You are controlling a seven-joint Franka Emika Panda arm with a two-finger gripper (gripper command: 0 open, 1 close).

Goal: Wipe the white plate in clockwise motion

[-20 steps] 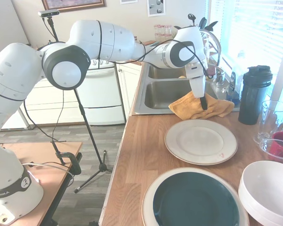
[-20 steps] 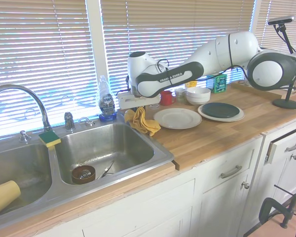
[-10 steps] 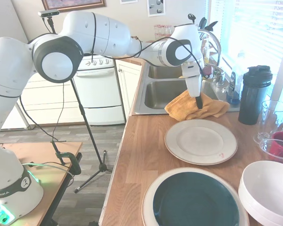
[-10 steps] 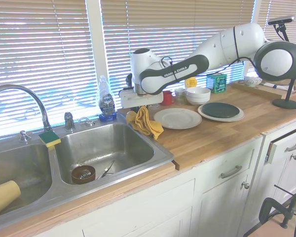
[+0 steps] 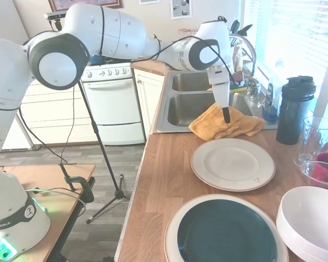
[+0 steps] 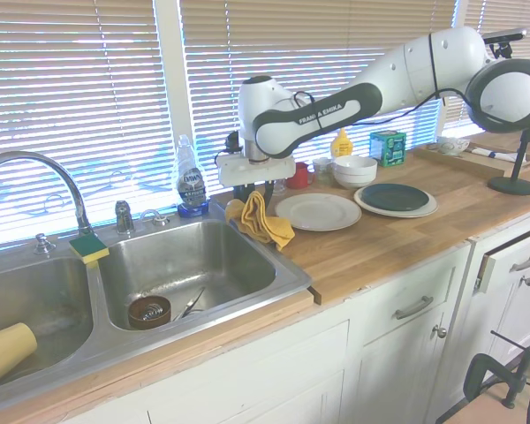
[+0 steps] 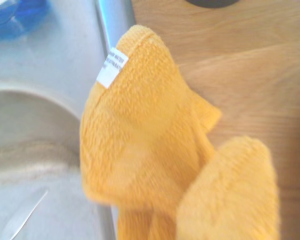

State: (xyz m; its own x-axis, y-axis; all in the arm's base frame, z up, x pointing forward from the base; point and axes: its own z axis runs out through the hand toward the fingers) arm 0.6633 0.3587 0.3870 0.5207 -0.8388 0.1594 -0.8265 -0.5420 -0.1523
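Lifted a little since a second ago, the hand [image 5: 226,115] is now above the yellow cloth [image 5: 225,124] on the bench [image 5: 164,180], its fingers apart over a peak of the fabric while the lower folds rest by the sink [image 5: 191,106] rim. It points straight down, with the white forearm reaching in level above it. In the wrist view the cloth [image 7: 155,155] hangs bunched over the edge between steel and wood. Picking up the wiper looks like the step in hand; wiping has not begun. Next the cloth needs carrying over to the white plate [image 5: 233,164], which lies bare on the bench just near of the cloth, then pressing down and circling clockwise.
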